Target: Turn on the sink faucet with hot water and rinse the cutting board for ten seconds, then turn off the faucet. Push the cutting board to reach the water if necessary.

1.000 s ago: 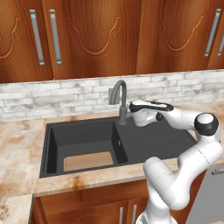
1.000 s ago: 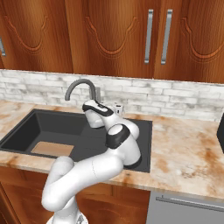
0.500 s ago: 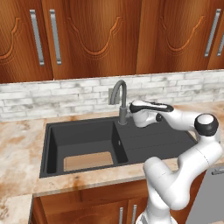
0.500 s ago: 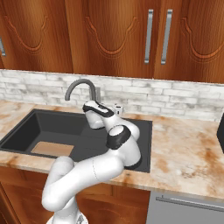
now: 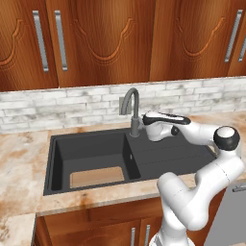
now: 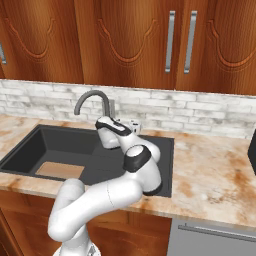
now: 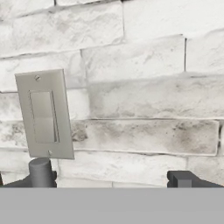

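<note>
The sink faucet rises behind the black sink, its arched spout over the basin's back edge. The cutting board lies flat on the basin floor at the front, well away from the spout. My gripper hovers just right of the faucet's base and points at the wall. In the hand view the gripper stands open, fingers wide apart, with a grey cylinder of the faucet by the left finger. The water is out of view.
A grey switch plate sits on the white brick backsplash behind the faucet. Speckled stone counter runs on both sides of the sink. Wooden cabinets hang overhead. A dark object stands at the counter's far right.
</note>
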